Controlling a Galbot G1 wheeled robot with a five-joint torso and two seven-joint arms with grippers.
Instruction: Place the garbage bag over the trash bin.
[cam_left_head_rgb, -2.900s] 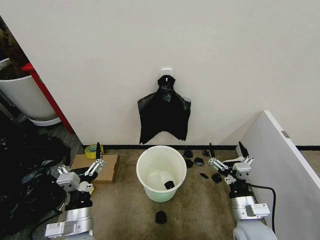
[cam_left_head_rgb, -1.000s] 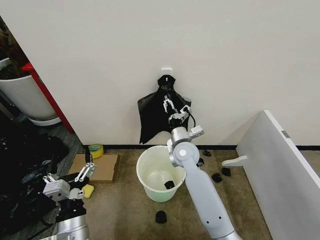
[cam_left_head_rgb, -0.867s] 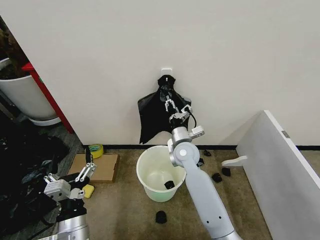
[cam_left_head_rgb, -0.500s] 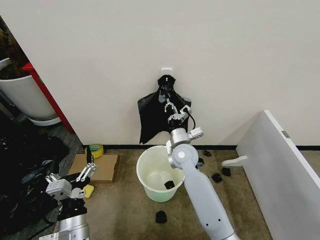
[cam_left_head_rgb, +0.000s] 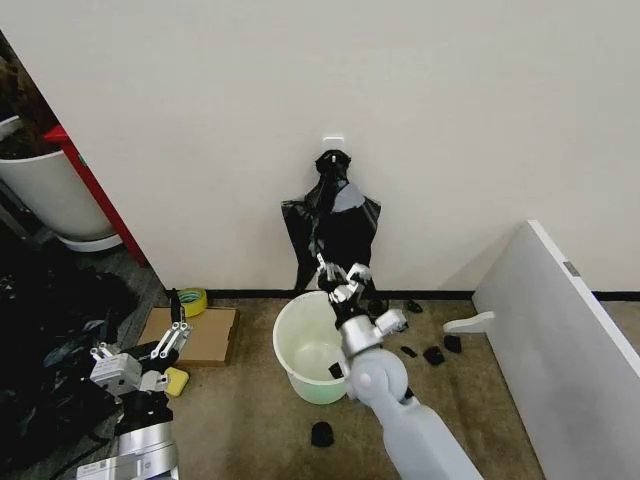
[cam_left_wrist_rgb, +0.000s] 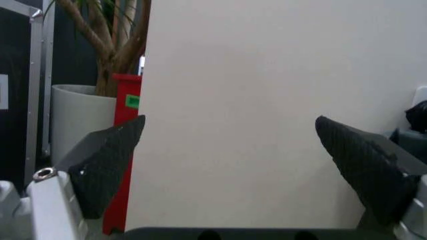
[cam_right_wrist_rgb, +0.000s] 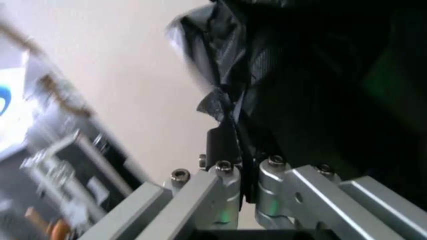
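Pinching the garbage bag (cam_left_head_rgb: 335, 225) low down, your right claw (cam_left_head_rgb: 338, 271) is pressed together on the film, above the rim of the trash bin (cam_left_head_rgb: 312, 345). One bag, one bin; the bag hangs knotted from the wall hook (cam_left_head_rgb: 333, 144). Judge it light, limp and slippery, so grip gathered folds near an edge. Your left claw (cam_left_head_rgb: 172, 327) waits spread, low at your left side.

Plain white wall (cam_left_head_rgb: 400, 100), brown carpet floor (cam_left_head_rgb: 240, 420).
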